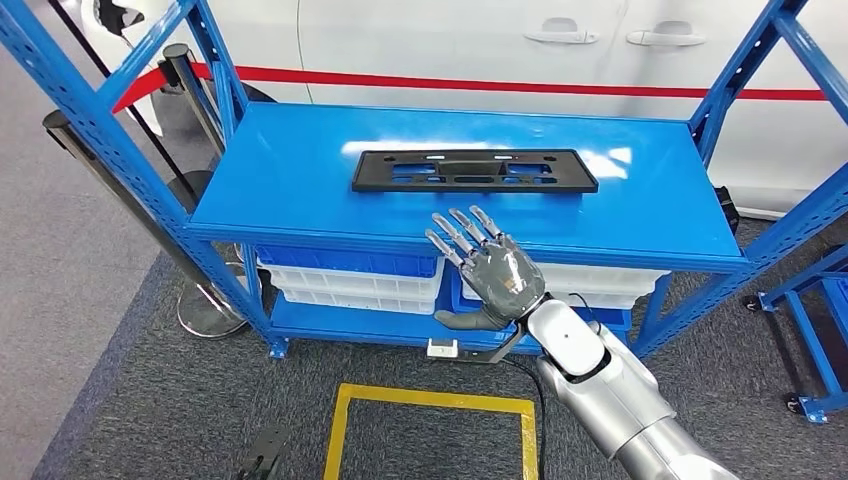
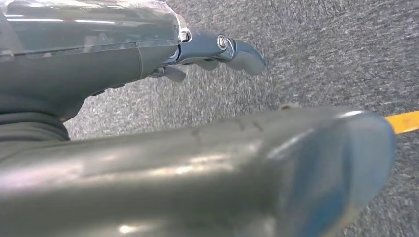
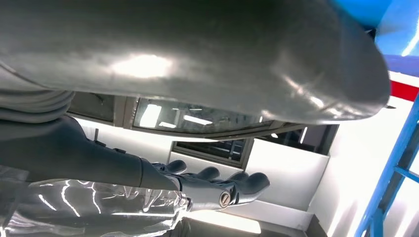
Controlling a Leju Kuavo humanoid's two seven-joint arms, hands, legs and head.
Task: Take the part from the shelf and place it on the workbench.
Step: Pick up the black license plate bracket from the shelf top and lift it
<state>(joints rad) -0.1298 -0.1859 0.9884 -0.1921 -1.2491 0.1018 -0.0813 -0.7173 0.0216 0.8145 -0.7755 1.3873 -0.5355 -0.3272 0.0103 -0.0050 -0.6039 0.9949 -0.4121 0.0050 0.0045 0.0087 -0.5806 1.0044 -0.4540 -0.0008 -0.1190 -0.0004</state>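
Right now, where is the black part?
In the head view the black part lies flat near the middle of the blue shelf top, just beyond the fingertips of the raised right hand, untouched.

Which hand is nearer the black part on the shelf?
Right. The right hand is raised, open, at the shelf's front edge just short of the black part. The left hand hangs low over the carpet.
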